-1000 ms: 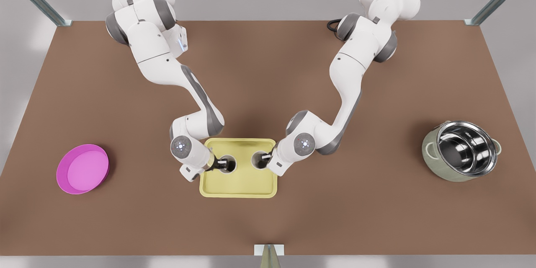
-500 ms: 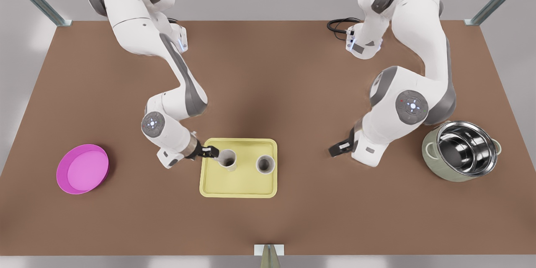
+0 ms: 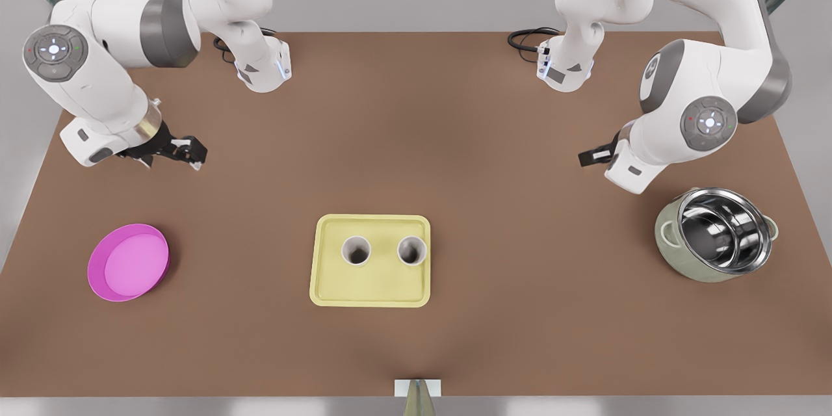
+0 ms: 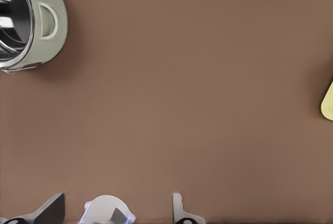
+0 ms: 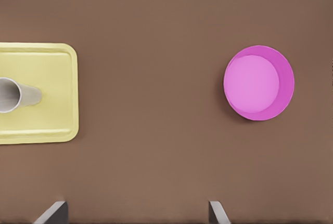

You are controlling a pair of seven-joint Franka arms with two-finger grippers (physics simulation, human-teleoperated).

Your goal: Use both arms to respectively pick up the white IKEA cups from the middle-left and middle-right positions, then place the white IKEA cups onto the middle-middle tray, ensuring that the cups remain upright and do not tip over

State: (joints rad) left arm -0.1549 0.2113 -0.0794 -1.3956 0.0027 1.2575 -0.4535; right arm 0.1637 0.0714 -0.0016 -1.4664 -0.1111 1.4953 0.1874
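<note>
Two cups (image 3: pixel 356 251) (image 3: pixel 411 250), one tray (image 3: pixel 370 296), dish (image 3: pixel 128 262), pot (image 3: pixel 715 234).

arms (image 3: pixel 97 71): glossy white shells | grey joint sections | round lit joint caps | dark fingers (image 3: pixel 188 151)

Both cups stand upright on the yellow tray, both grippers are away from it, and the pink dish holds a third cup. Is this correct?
Not quite. In the front view the pink dish is empty. The rest holds: both cups stand upright on the tray, and the left gripper and right gripper are away from it.

front: high, looks down | wrists: look down | shared: tray (image 3: pixel 370 296)
</note>
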